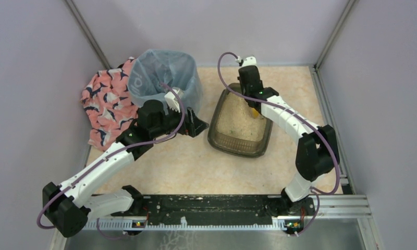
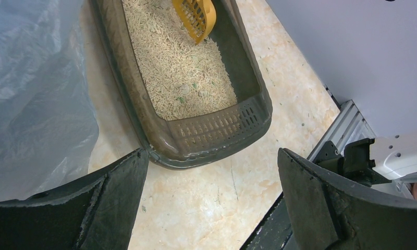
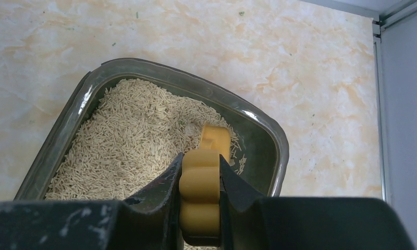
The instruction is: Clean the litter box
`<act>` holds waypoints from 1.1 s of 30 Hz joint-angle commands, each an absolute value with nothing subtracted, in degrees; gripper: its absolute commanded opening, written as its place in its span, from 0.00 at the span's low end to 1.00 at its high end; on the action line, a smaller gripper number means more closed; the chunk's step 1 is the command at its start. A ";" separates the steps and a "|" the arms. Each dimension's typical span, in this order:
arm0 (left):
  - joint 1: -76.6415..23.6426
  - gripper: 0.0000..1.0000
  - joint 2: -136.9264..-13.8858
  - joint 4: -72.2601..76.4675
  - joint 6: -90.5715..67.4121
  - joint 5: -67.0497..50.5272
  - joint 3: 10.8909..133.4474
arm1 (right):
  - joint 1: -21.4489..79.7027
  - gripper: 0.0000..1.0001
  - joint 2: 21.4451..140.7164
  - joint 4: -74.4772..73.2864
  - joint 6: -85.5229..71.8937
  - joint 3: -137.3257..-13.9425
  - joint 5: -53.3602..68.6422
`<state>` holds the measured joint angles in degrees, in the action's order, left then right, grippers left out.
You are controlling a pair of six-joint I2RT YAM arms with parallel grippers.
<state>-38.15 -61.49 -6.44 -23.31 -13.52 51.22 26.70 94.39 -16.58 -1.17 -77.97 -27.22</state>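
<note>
The litter box [image 1: 220, 136] is a shallow dark grey-brown tray with beige litter, right of centre on the table; it also shows in the left wrist view [image 2: 254, 112] and the right wrist view [image 3: 86, 96]. My right gripper [image 1: 254, 107] is over its far right part, shut on the handle of a yellow slotted scoop [image 3: 200, 182]. The scoop's head [image 2: 196, 15] rests in the litter. My left gripper [image 1: 198, 126] is open and empty, just left of the box's near corner, with its fingers [image 2: 118, 198] wide apart above the table.
A tall bin lined with a light blue bag [image 1: 164, 78] stands at the back left, close to the left gripper and the box. A pink patterned cloth [image 1: 105, 101] lies left of it. Purple walls enclose the table; a metal rail [image 1: 331, 205] runs along the near edge.
</note>
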 commanded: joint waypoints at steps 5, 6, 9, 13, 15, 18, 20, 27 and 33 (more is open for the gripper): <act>-38.32 0.99 -62.29 -4.32 -23.39 -14.40 51.34 | 26.41 0.00 90.01 -15.17 -0.44 -78.66 -29.39; -38.32 0.99 -62.31 -4.21 -23.38 -14.46 51.33 | 26.37 0.00 89.57 -14.90 -0.30 -78.32 -29.66; -38.32 0.99 -62.68 -3.94 -23.31 -14.45 51.17 | 26.45 0.00 88.70 -14.32 -0.26 -78.01 -30.31; -38.35 0.99 -63.40 -3.33 -23.51 -15.06 51.15 | 26.54 0.00 88.96 -14.16 2.70 -77.89 -32.94; -38.34 0.99 -63.40 -3.11 -23.55 -15.23 51.16 | 26.67 0.00 89.95 -14.43 3.96 -77.74 -35.16; -38.32 0.99 -63.45 -2.93 -23.56 -15.21 51.00 | 26.72 0.00 91.40 -14.64 4.74 -77.01 -36.82; -38.33 0.99 -63.50 -2.91 -23.55 -15.00 51.11 | 26.72 0.00 92.51 -14.18 4.47 -76.29 -36.24; -38.32 0.99 -62.96 -4.05 -23.38 -14.55 51.33 | 26.08 0.00 96.15 -11.76 0.46 -74.80 -28.47; -38.32 0.99 -61.37 -5.02 -23.18 -13.26 50.79 | 25.09 0.00 92.33 -6.42 -4.90 -71.82 -17.61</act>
